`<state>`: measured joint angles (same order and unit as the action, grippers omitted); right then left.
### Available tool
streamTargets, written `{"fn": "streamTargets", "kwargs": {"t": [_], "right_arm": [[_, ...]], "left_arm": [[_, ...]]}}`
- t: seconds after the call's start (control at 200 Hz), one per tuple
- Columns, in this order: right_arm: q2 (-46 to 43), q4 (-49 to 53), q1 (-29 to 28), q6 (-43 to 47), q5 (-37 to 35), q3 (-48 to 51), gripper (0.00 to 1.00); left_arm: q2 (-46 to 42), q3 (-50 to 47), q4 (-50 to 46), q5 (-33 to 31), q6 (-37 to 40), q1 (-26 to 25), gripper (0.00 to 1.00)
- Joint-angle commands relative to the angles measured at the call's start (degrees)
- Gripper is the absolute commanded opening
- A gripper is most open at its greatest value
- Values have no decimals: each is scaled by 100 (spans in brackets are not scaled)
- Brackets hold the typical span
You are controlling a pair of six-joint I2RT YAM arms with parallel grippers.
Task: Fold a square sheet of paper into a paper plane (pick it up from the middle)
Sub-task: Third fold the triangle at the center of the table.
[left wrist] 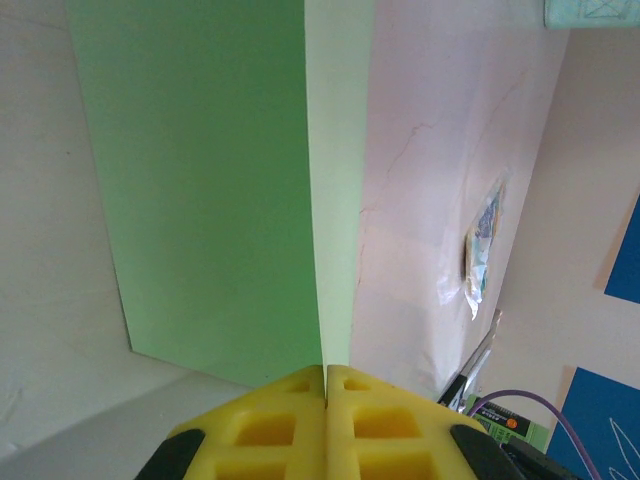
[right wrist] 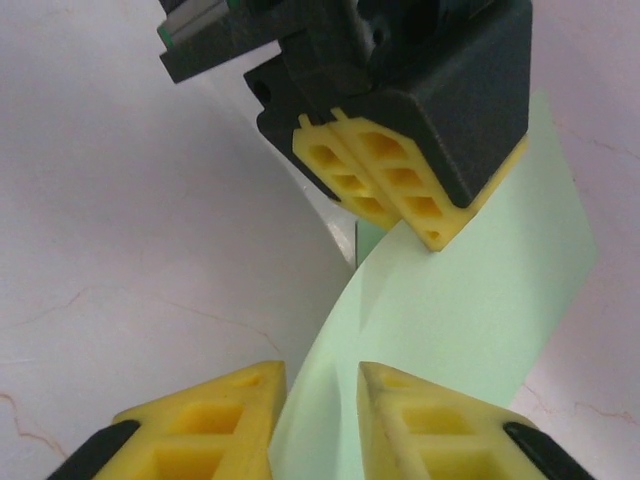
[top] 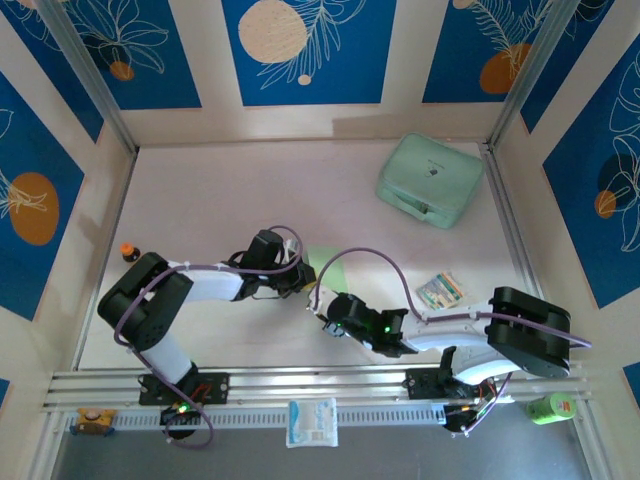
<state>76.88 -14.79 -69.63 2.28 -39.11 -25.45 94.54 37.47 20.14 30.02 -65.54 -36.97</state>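
- The sheet is light green and sits near the middle of the table, between the two wrists. It is lifted and curved, not flat.
- In the left wrist view the sheet shows a straight crease, with a darker face on one side and a pale strip on the other.
- The left gripper is fully closed, its yellow fingers pressed together on the sheet's edge at that crease.
- In the right wrist view the left gripper pinches the top of the sheet and hides what lies behind it.
- The right gripper is slightly apart. The sheet runs down through the narrow gap, and no firm pinch shows.
- From above, the left gripper and right gripper cover the sheet's near part.
- A printed packet lies to the right of the sheet, apart from it.
- A mint case rests at the far right, well apart.
- An orange-capped bottle stands at the left edge.
- A white pouch and a green can sit by the near rail.
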Motion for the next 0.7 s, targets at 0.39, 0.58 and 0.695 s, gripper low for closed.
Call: {"fn": "streamTargets", "kwargs": {"t": [0.39, 0.58, 0.695], "right_arm": [[-217, -8, 79, -187, 5, 43, 7], [-441, 405, 311, -645, 779, -67, 4], [-517, 958, 642, -1231, 1782, -309, 4]], "left_arm": [[-168, 42, -175, 31, 125, 68, 13], [-529, -29, -610, -403, 299, 96, 41], [-990, 37, -1471, -969, 649, 146, 52]]}}
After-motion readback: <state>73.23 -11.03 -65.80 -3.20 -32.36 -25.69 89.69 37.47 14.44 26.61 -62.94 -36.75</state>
